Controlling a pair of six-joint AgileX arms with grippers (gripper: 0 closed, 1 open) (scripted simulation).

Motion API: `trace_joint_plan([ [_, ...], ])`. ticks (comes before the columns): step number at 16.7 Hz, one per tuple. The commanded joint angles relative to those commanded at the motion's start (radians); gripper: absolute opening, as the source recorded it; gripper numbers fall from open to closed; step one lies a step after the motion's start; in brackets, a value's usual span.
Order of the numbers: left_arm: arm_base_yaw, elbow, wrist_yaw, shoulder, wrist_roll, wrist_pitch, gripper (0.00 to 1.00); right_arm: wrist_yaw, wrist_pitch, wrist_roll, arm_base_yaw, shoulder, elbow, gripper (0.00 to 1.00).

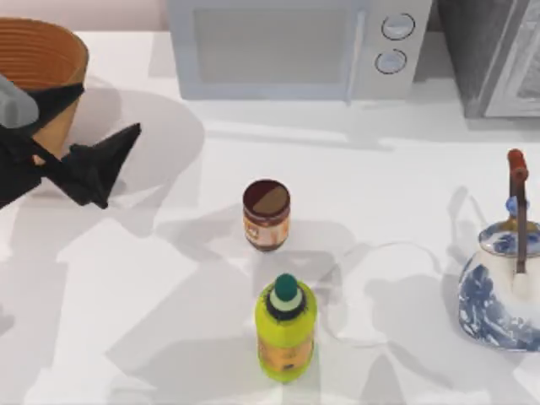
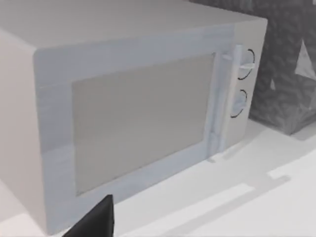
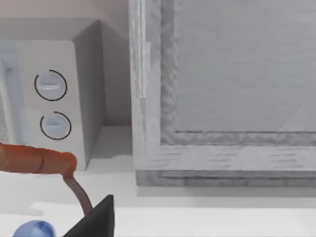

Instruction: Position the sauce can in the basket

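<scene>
At the bench's back-left corner I see the basket (image 1: 42, 59), tan-orange and ribbed, with its open mouth facing up. My left gripper (image 1: 105, 164) hangs just in front of it, near the bench's left edge, over bare white surface; its dark fingers (image 1: 126, 139) are spread apart with nothing between them. From the left wrist view, one dark fingertip shows at the lower edge, looking toward the microwave (image 2: 128, 113).

The microwave (image 1: 295, 46) stands along the bench's back edge, about the middle, its two round dials (image 1: 396, 27) toward the right side. Near the bench's centre stands the sauce can (image 1: 267, 214), upright, dark maroon-brown top up, well apart from the basket and from my left gripper. Just in front of it, toward the bench's front edge, is a yellow-green bottle (image 1: 286, 331) with a green cap, upright and not touching the can.

At the bench's right edge sits a blue-and-white kettle (image 1: 502, 287) with a reddish handle (image 1: 517, 164). My right gripper (image 3: 98, 219) shows as a dark tip in the right wrist view, beside that handle (image 3: 34, 159); I cannot tell whether it is open or closed.
</scene>
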Motion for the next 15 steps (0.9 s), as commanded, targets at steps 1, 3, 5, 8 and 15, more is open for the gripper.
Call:
trace_joint_plan([
  [1, -0.016, 0.037, 0.059, 0.102, 0.001, 0.066, 1.0, 0.0, 0.0, 0.0, 0.0, 0.0, 0.0, 1.0],
  [3, -0.052, 0.11, 0.17, 0.297, 0.004, 0.192, 1.0, 0.0, 0.0, 0.0, 0.0, 0.0, 0.0, 1.0],
  [5, -0.09, 0.179, 0.27, 0.476, 0.009, 0.308, 1.0, 0.0, 0.0, 0.0, 0.0, 0.0, 0.0, 1.0],
  [8, -0.141, 0.271, 0.389, 0.698, 0.019, 0.453, 1.0, 0.0, 0.0, 0.0, 0.0, 0.0, 0.0, 1.0],
  [15, -0.191, 0.361, 0.494, 0.891, 0.031, 0.587, 1.0, 0.0, 0.0, 0.0, 0.0, 0.0, 0.0, 1.0],
])
